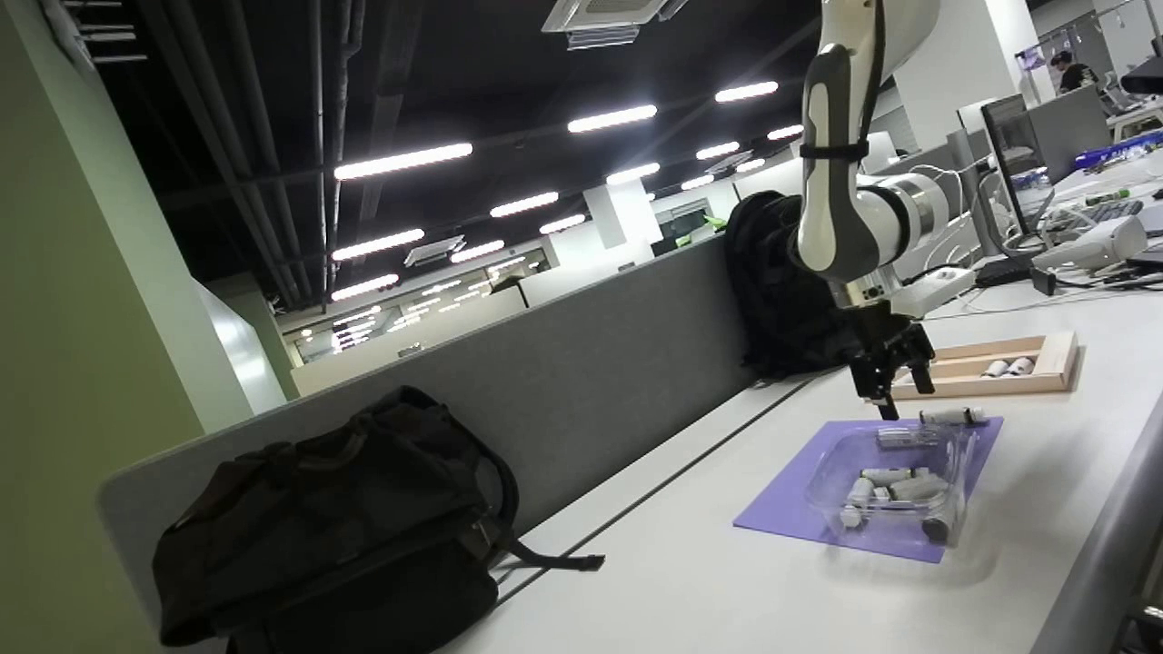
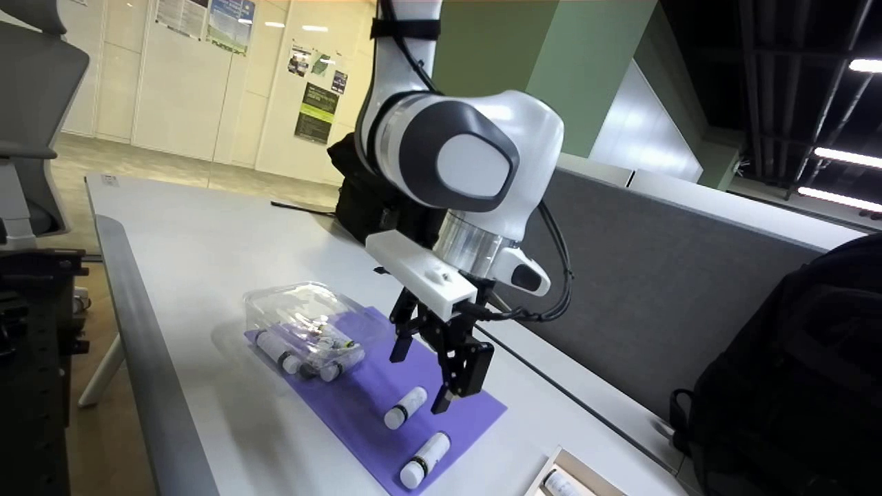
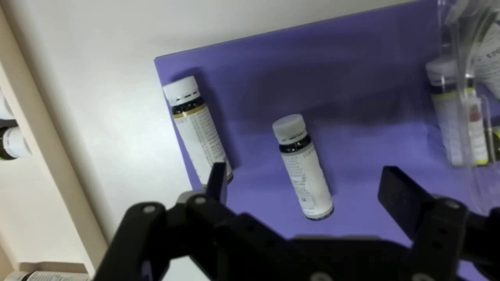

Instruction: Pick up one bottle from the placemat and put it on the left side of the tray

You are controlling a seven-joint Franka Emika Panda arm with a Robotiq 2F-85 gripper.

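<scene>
Hovering with gripper (image 3: 304, 182) spread wide, framing a white-capped bottle (image 3: 305, 168) lying on the purple placemat (image 3: 265, 74) between the counter's (image 2: 176, 255) long edges; preferably squaring to its length, narrowing slightly, and descending clear of the neighbouring bottle (image 3: 199, 132).

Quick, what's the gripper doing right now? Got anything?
Gripper: open, holding nothing, fingers apart above the placemat.
</scene>
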